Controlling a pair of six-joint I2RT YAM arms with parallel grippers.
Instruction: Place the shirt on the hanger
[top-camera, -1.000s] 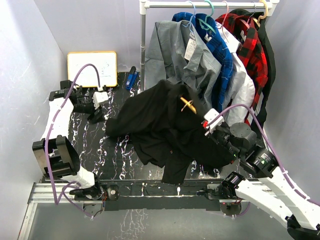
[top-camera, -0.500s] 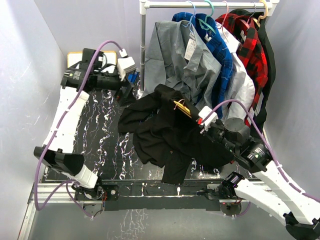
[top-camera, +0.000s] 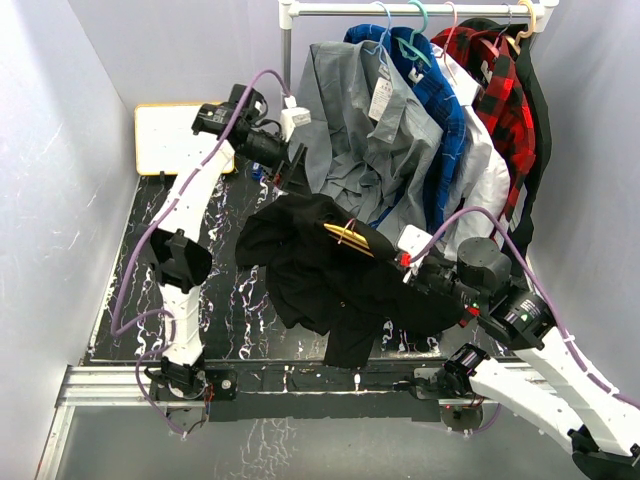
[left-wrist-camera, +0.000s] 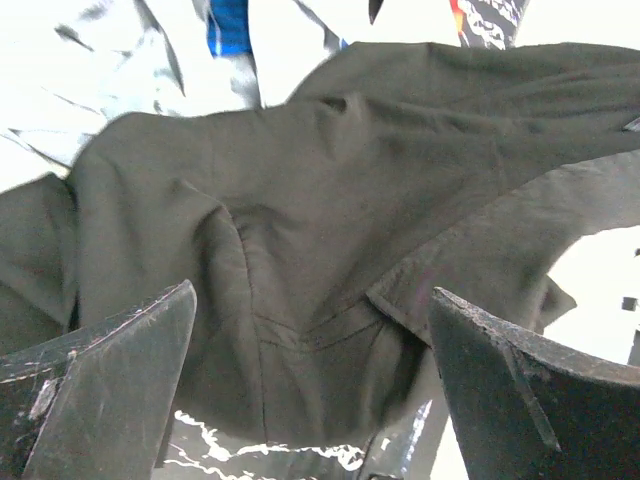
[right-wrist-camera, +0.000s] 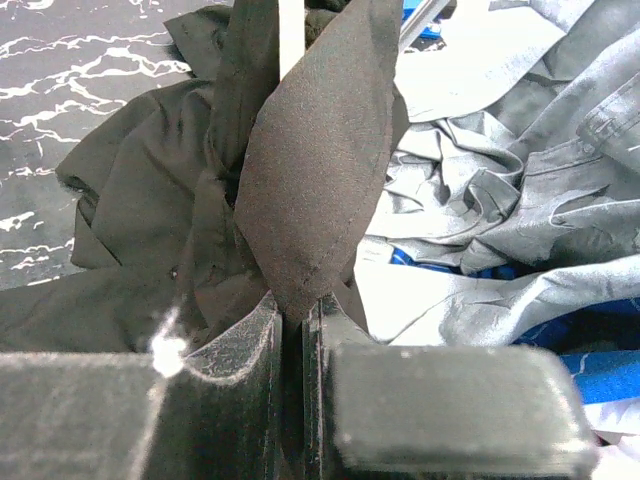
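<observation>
The black shirt (top-camera: 320, 275) lies bunched on the dark marbled table (top-camera: 215, 290), lifted at its right side. The yellow-orange hanger (top-camera: 350, 238) pokes out of the fabric near the top of the bunch, mostly covered. My right gripper (top-camera: 405, 262) is shut on a fold of the shirt; in the right wrist view the fold (right-wrist-camera: 310, 190) rises from between my closed gripper (right-wrist-camera: 295, 325), with a thin pale bar (right-wrist-camera: 290, 30) above it. My left gripper (top-camera: 290, 170) is open and empty above the shirt's far edge, by the rack post. In the left wrist view the shirt (left-wrist-camera: 330, 220) fills the space beyond my spread gripper (left-wrist-camera: 310, 400).
A clothes rack (top-camera: 287, 90) stands at the back with a grey tagged shirt (top-camera: 370, 130), blue, white and red plaid (top-camera: 495, 90) garments hanging close behind the black shirt. A whiteboard (top-camera: 175, 135) leans at the back left. Walls close in on both sides.
My left arm swung from the table's left side up and right to the rack post, gripper open. The right gripper stayed shut on the shirt; the hanger tilted and sank lower.
</observation>
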